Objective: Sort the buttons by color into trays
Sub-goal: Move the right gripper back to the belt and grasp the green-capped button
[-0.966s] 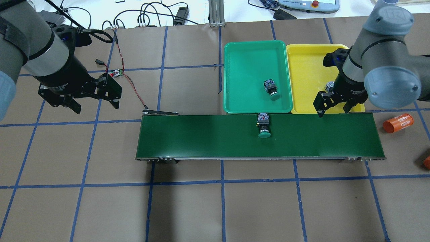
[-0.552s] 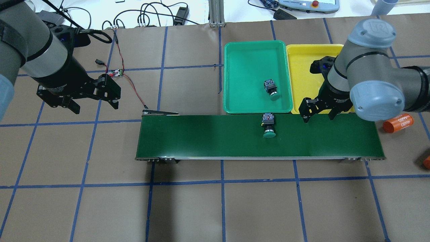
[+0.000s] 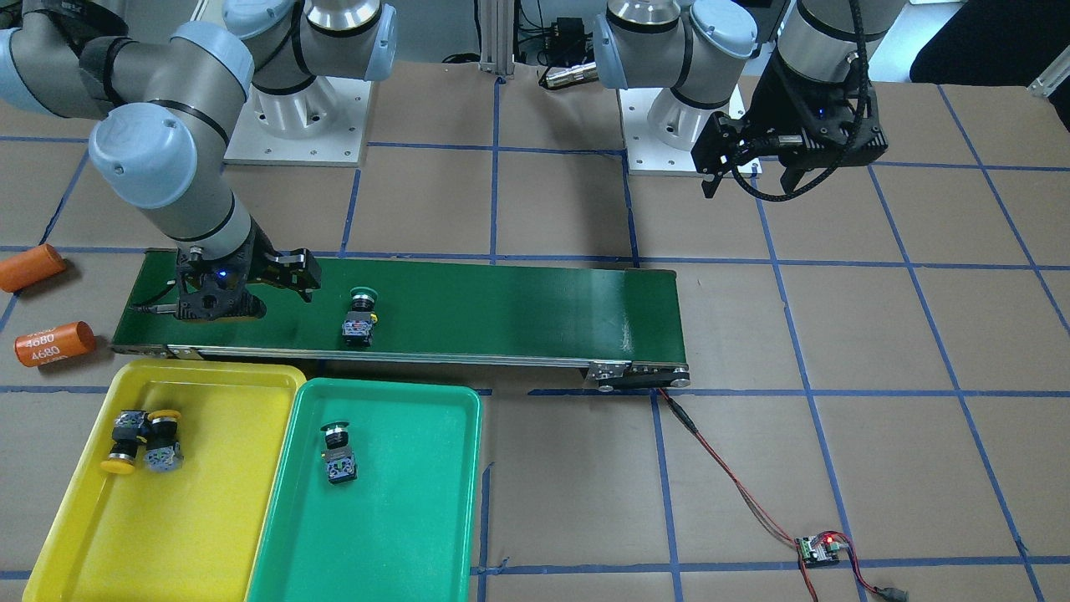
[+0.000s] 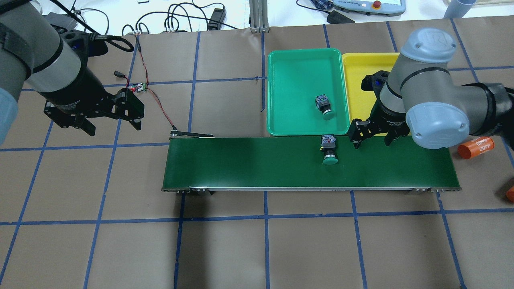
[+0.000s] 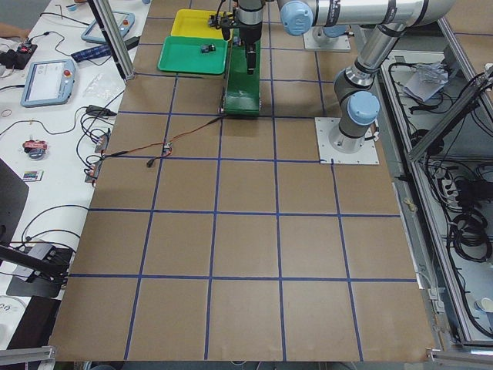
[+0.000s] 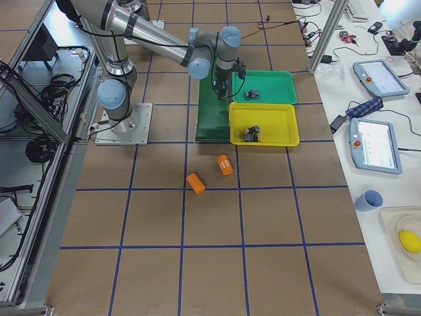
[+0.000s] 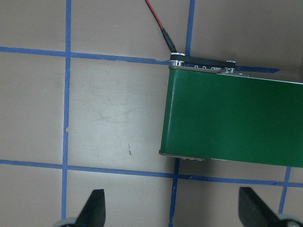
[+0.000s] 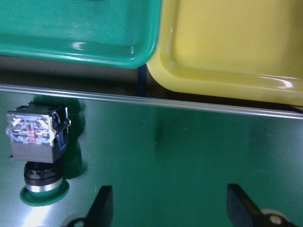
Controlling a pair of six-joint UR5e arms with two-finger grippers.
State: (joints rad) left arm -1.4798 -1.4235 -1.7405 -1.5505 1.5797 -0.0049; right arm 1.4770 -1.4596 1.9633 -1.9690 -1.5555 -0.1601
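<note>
A green button lies on its side on the dark-green belt, cap toward the robot. My right gripper hangs open over the belt's far edge, just right of that button and apart from it. In the right wrist view the button sits left of the open gripper. A second green button rests in the green tray. Two yellow buttons lie in the yellow tray. My left gripper is open and empty above the paper, left of the belt.
The conveyor belt runs across the table in front of both trays. Two orange cylinders lie right of the belt. A small circuit board with a red wire leads to the belt's left end.
My right gripper moved left from over the yellow tray to the belt's far edge. The green button on the belt drifted right. The left arm stayed put.
</note>
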